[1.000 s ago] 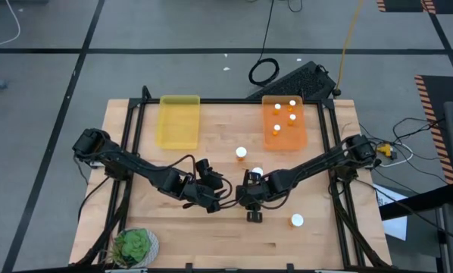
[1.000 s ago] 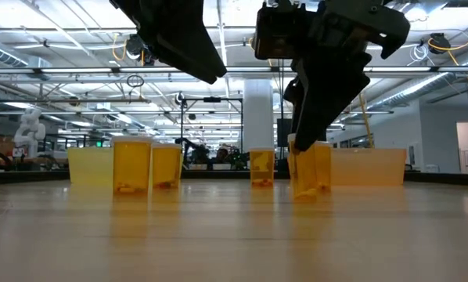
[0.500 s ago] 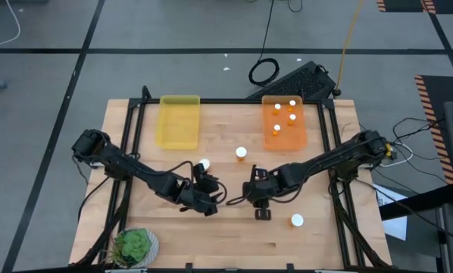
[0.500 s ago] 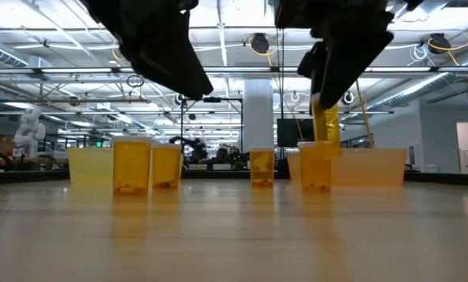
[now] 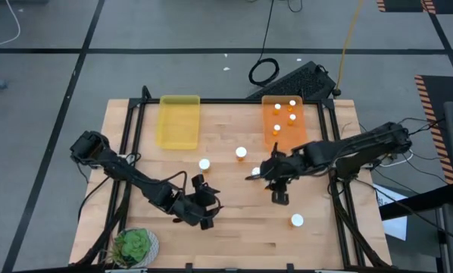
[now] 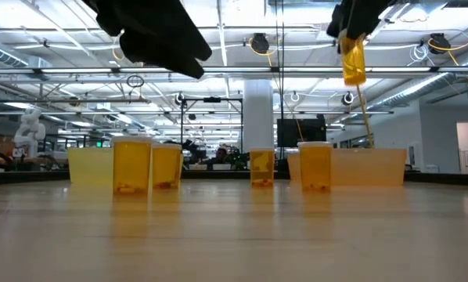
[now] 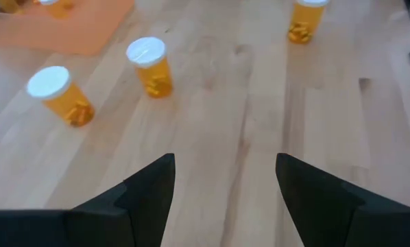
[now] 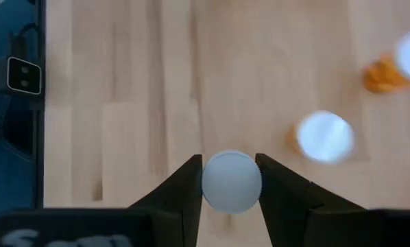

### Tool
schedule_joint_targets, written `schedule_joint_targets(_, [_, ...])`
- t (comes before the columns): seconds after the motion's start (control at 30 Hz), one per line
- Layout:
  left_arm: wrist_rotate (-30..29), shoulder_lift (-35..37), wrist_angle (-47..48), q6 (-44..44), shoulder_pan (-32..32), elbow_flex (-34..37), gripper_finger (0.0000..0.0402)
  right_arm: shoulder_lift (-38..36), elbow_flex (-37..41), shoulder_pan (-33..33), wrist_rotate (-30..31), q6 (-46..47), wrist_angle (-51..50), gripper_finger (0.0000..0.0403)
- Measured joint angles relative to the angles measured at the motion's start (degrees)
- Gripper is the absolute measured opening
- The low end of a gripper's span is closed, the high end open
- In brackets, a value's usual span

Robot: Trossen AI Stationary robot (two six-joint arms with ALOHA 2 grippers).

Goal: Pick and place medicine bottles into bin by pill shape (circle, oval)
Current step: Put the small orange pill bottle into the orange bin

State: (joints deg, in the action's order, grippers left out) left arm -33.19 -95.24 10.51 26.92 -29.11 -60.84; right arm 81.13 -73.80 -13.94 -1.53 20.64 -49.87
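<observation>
Hiding most of its held bottle (image 8: 232,180), right tool (image 8: 230,180) hangs high.

You've got a matt wood-plank table (image 5: 226,227), translucent glossy plastic bottles (image 7: 152,67) with smooth white caps (image 8: 232,181), translucent plastic trays (image 5: 179,121), and matt black gripper fingers (image 7: 147,192).

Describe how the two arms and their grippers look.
Both arms are dark, slim and jointed, with black cables looping along the links. The left arm ends in the left gripper, two flat black fingers with angular, tapered tips. The right arm carries the right gripper with matching dark, wedge-shaped fingers.
</observation>
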Motion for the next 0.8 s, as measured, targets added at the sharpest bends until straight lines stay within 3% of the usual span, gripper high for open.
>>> schedule_joint_targets(0.43, [-0.64,0.00,-1.38,1.02,-2.18,0.00,0.0255,-2.77,-13.53,8.24,4.45,-3.41,-22.18,0.0115])
schedule_joint_targets(0.8, [-7.49,0.00,-1.94,2.82,-7.84,0.00,0.0255,-5.60,-14.10,18.16,4.47,-6.55,-28.85,0.0116])
